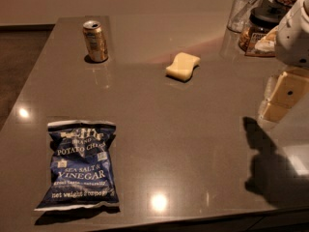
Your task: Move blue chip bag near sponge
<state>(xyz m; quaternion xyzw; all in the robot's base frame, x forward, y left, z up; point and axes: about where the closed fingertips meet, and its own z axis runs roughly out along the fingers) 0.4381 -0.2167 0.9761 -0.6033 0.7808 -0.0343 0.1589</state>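
Note:
The blue chip bag (82, 166) lies flat on the grey table near the front left, with its white "Sea Salt & Vinegar" lettering facing up. The pale yellow wavy sponge (183, 65) lies further back, near the table's middle. My gripper (280, 100), cream-coloured under a white arm housing, hovers at the right edge of the view. It is well to the right of both the bag and the sponge, holds nothing, and casts a shadow on the table below it.
A gold soda can (95, 41) stands upright at the back left. A clear glass (245, 8) and a dark-lidded jar (260, 25) stand at the back right. The table's (193, 144) left edge and front edge are close to the bag.

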